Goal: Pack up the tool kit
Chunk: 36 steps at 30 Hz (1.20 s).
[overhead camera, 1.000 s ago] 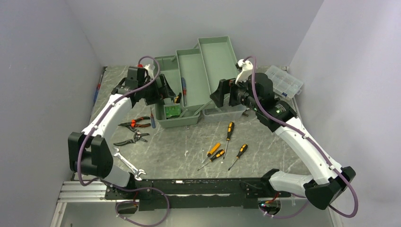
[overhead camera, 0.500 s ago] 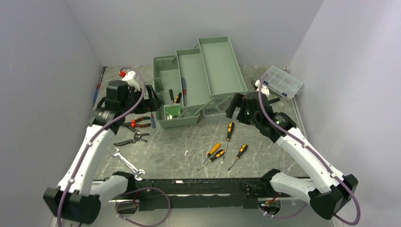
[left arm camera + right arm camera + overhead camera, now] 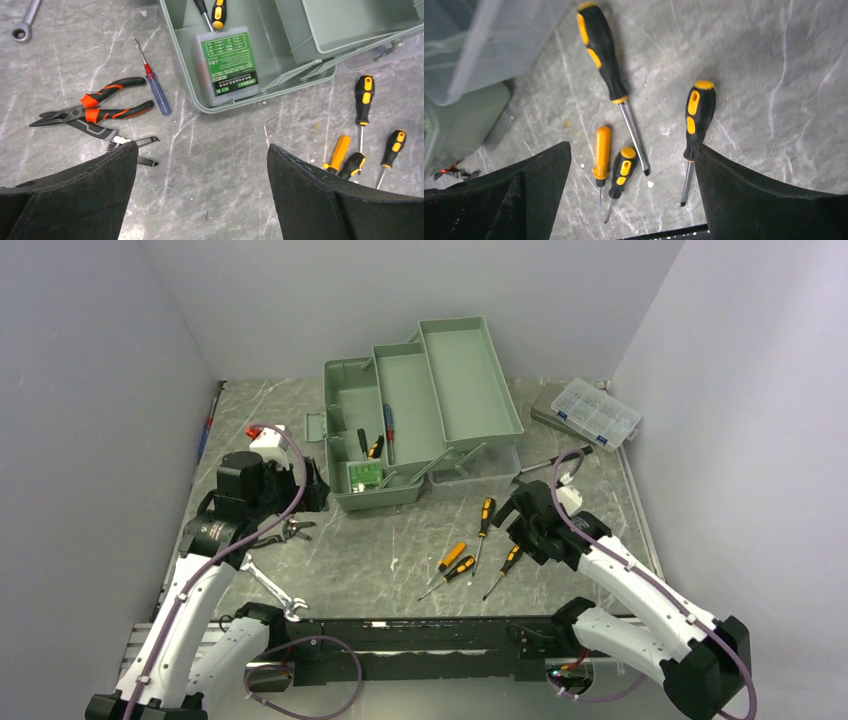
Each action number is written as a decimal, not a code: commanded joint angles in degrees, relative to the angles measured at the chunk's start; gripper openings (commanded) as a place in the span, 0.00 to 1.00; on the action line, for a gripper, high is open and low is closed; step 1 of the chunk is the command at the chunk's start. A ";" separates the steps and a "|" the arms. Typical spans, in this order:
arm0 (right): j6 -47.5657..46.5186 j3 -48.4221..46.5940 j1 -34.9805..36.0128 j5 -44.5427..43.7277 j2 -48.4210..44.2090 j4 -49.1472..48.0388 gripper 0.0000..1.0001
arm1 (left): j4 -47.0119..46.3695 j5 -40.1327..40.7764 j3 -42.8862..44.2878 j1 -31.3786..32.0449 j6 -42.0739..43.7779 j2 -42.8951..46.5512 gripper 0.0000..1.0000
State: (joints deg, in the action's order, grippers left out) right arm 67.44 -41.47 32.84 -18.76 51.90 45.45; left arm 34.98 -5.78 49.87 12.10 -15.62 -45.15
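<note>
The toolbox (image 3: 405, 410) stands with trays folded out at upper centre, ready for loading; our left jaws hang spread near the pliers (image 3: 115, 112), our right jaws spread over the loose screwdrivers (image 3: 601, 50).

Toolbox (image 3: 465, 380): sage green. Table (image 3: 400, 540): grey marble w/ white veins. Screwdrivers (image 3: 601, 52): black + yellow-orange grips; stubby driver (image 3: 602, 150) all orange. Pliers (image 3: 120, 111): black w/ orange-red. Small driver (image 3: 157, 95): blue, red collar. Case (image 3: 227, 65): green label, white print. My left fingers (image 3: 75, 200): matte black.
</note>
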 commanded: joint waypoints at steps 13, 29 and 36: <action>23.55 4.93 13.56 2.97 12.66 -9.62 0.67 | -5.55 -1.86 -3.80 0.12 6.64 4.99 0.99; 29.93 1.41 18.25 3.49 22.91 -10.60 0.54 | -6.63 -5.61 -4.51 0.12 6.57 6.80 0.99; 31.34 0.26 18.60 3.38 27.05 -11.60 0.43 | -6.77 -6.57 -4.49 0.14 6.51 6.91 0.99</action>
State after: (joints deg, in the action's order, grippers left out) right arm 96.38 -39.42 51.11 -14.72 77.32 35.11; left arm 30.63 -10.55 45.23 12.10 -9.89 -39.09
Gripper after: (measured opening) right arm 0.469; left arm 0.994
